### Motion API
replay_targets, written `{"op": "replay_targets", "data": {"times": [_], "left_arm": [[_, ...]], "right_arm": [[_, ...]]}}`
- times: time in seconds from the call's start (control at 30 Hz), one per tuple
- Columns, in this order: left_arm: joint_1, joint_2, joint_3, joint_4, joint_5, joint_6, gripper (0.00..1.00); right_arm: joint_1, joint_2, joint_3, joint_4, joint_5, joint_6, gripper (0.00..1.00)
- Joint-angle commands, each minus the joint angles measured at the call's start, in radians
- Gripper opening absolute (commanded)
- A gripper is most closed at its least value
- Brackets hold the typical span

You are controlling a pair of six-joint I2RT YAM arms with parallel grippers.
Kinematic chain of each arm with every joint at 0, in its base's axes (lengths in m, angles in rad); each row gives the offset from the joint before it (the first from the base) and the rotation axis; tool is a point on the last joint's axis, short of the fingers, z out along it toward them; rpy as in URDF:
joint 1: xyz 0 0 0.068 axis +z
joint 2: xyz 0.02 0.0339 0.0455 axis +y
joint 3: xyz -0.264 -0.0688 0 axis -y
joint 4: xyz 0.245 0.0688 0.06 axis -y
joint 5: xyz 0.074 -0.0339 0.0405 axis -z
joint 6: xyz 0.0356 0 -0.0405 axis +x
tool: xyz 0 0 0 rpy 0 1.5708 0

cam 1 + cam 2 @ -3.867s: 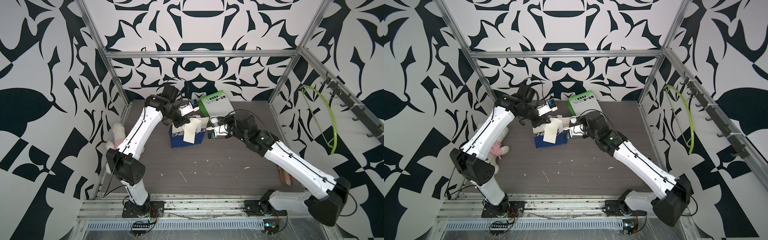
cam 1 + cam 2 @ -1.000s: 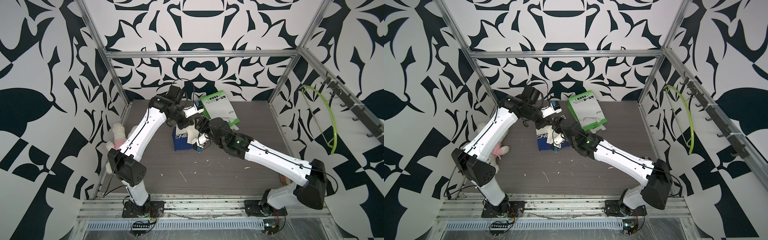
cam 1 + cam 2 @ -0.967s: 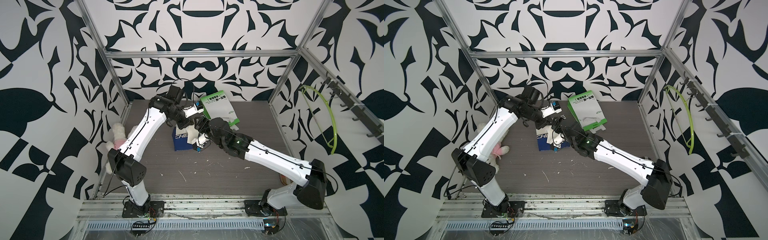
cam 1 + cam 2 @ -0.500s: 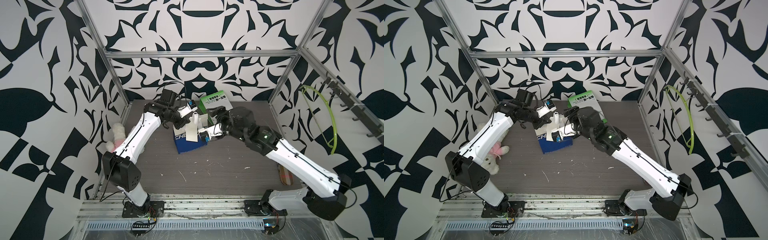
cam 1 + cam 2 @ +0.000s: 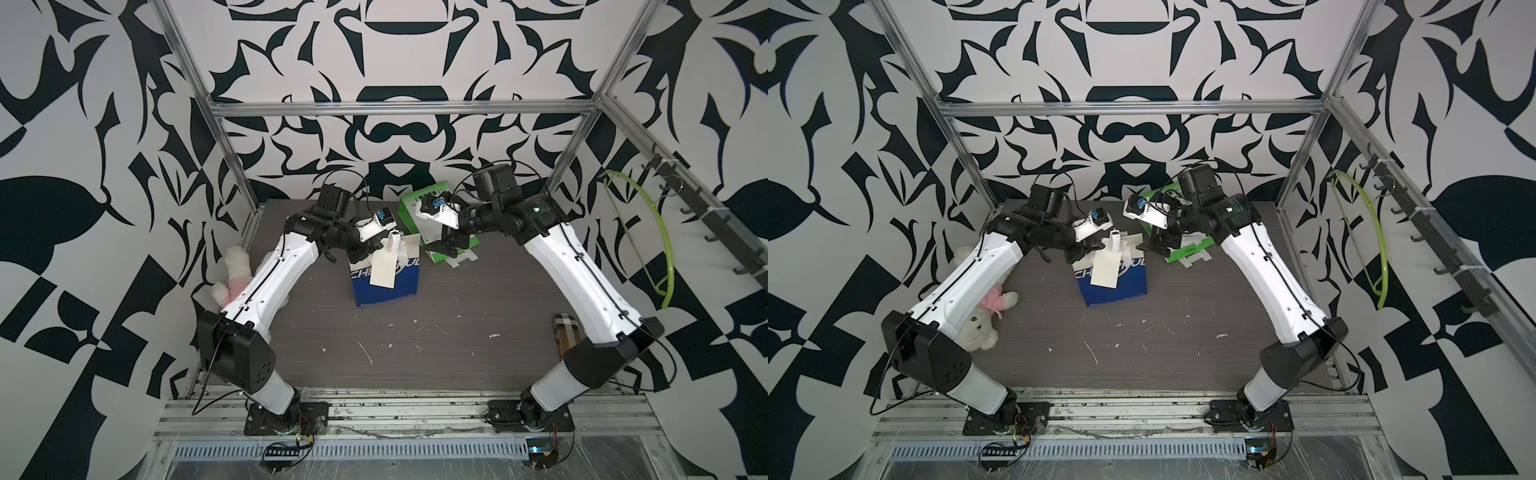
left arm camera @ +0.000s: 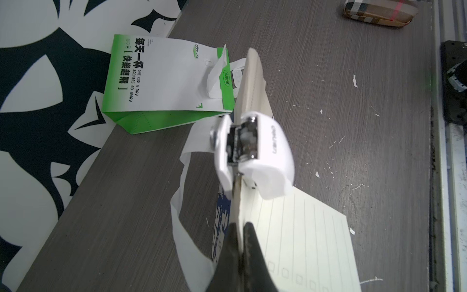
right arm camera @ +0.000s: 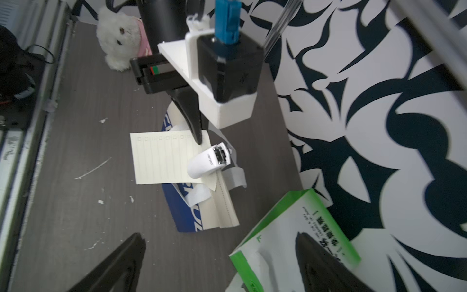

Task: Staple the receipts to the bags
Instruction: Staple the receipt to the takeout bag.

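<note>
Two: left gripper [image 6: 241, 227] pinches receipt [image 6: 303, 240]; right gripper [image 7: 219, 239] spread wide.

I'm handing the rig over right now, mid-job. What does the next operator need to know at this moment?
Left pincer: shut, pinching a receipt against the top edge of the navy bag.
Right pincer: open, empty, hovering over the green bag, which lies flat.
Stapler: sits astride the navy bag's top edge over the receipt, unheld.
Done: receipt positioned on navy bag; whether a staple went in cannot be told.
Left: check that staple; green bag has no receipt on it yet.
</note>
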Motion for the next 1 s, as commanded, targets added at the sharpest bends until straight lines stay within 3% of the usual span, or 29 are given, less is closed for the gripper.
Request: {"op": "replay_targets", "data": {"times": [0.0, 0.4, 0.7, 0.97], "left_arm": [[0.002, 0.006, -0.001, 0.017, 0.067, 0.064, 0.0], [0.0, 0.03, 0.017, 0.014, 0.122, 0.097, 0.0], [0.0, 0.064, 0.073, -0.022, 0.129, 0.092, 0.0], [0.0, 0.057, 0.072, -0.022, 0.137, 0.088, 0.0]], "right_arm": [[0.0, 0.056, 0.065, -0.117, -0.109, 0.031, 0.94], [-0.001, 0.189, 0.161, -0.093, -0.169, 0.034, 0.96], [0.0, 0.242, 0.153, -0.049, -0.243, 0.082, 0.92], [0.01, 0.25, 0.126, 0.006, -0.223, 0.106, 0.91]]}}
